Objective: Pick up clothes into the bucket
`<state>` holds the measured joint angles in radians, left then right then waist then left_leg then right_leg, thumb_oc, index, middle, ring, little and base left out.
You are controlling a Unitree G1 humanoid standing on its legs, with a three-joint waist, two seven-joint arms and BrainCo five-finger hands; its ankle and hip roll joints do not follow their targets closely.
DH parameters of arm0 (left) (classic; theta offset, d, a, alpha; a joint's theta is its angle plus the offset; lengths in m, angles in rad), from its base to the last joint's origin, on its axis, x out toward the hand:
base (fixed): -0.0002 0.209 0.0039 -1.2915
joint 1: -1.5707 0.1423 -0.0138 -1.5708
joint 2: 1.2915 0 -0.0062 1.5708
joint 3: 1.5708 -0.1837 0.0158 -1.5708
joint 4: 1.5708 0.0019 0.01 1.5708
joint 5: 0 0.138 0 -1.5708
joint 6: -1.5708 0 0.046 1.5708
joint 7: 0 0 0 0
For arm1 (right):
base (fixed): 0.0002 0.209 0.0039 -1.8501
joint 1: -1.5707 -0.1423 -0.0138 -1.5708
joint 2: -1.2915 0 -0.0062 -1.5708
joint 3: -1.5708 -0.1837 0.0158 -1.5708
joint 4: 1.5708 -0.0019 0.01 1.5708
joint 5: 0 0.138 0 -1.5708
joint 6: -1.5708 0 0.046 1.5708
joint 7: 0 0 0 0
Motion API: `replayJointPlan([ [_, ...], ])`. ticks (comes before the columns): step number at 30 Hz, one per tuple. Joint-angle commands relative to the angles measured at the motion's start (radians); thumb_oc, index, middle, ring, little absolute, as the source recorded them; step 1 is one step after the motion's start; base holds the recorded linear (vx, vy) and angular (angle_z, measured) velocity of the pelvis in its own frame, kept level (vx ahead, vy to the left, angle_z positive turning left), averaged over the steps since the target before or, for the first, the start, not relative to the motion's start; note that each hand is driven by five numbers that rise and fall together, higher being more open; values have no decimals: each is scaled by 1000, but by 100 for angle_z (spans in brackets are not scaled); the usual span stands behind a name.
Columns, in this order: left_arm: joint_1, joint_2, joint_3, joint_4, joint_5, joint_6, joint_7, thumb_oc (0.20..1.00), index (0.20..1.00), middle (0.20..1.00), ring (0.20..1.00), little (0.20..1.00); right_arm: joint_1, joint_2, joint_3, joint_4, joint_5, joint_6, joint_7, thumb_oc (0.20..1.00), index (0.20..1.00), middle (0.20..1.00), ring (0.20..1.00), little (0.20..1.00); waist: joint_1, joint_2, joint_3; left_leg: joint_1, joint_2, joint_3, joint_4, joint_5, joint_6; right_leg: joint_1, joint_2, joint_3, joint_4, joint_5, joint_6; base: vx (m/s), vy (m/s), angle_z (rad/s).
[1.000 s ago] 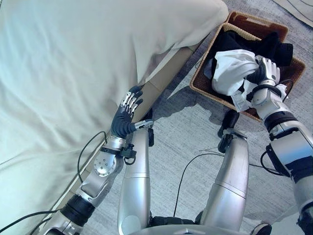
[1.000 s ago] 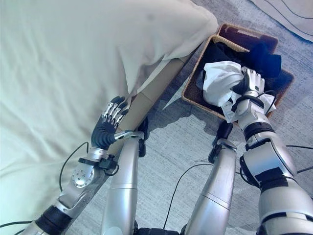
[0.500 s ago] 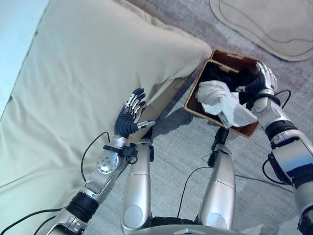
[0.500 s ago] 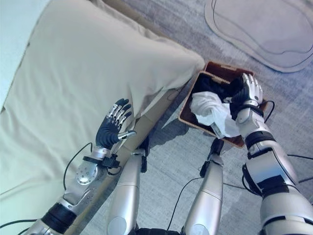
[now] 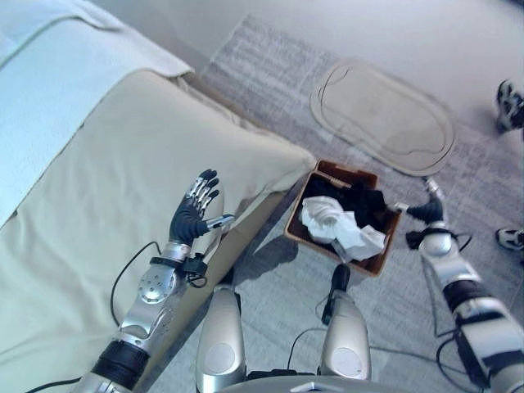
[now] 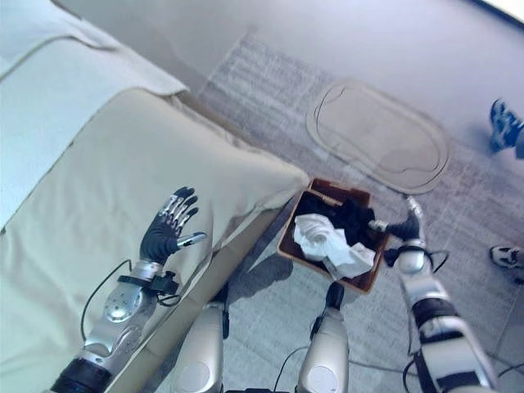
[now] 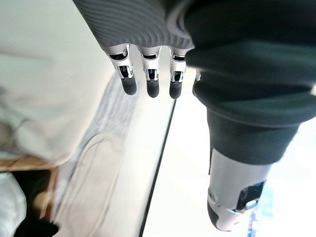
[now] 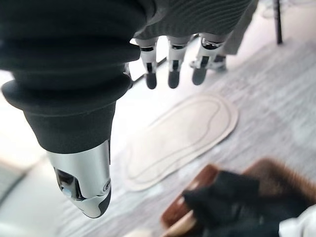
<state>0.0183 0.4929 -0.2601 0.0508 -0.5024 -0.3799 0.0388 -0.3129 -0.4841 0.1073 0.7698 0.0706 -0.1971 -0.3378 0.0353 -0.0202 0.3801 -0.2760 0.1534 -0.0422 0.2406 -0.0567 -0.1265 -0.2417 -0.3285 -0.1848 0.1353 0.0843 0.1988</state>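
Covering most of the left side was a big cream bed cover [image 5: 106, 188], and its near end was cut off by the picture's edge. Grey carpet [image 5: 270, 90] lay beside the bed, with open room on the far and right sides of the basket. A pale oval rug [image 5: 383, 119] lay flat on the carpet, past the basket and apart from it.

The brown woven basket [image 5: 298, 227] sat on the carpet near the corner of the bed — not touching it. A white cloth [image 5: 336, 229] lay bunched up inside, on top of dark clothes [image 5: 372, 206]. How many dark clothes there were could not be told, because they made one black heap. The white cloth reached up to the basket's near rim. No writing could be read anywhere.

The left hand [image 5: 194, 214] was held up over the bed cover with its fingers straight and spread, and it held nothing. Its wrist view showed the same loose fingers [image 7: 150, 79] and a corner of the basket.

The right hand [image 5: 426, 209] hung just beside the basket's far right edge. Its fingers [image 8: 171, 66] were straight and loose with nothing in them — the clothes lay below it.

A person's shoes showed at the right edge, one far off [image 5: 509, 102] and one nearer [image 5: 509, 237], both partly cut off.
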Motion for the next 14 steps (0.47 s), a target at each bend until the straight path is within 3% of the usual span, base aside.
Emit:
replayJointPlan([
  [1,52,-9,54,-55,38,-33,-27,1000,1000,1000,1000,1000,92,28,-50,-170,37,-80,18,1000,1000,1000,1000,1000,-25,-7,-63,36,14,41,-166,134,5,49,17,-40,-23,5,18,115,-28,-3],
  [7,95,-60,83,-25,62,-19,-32,1000,1000,1000,1000,1000,236,157,-130,-309,208,-135,73,1000,1000,1000,1000,1000,-39,-8,-148,147,26,75,-290,167,-20,152,38,-86,-127,31,31,80,-18,1],
  [14,137,-118,121,40,104,-13,-22,1000,1000,1000,1000,1000,352,235,-71,-401,295,-133,161,1000,1000,1000,1000,1000,-40,-15,-210,212,31,107,-311,165,-23,213,53,-85,-169,40,30,31,3,-9],
])
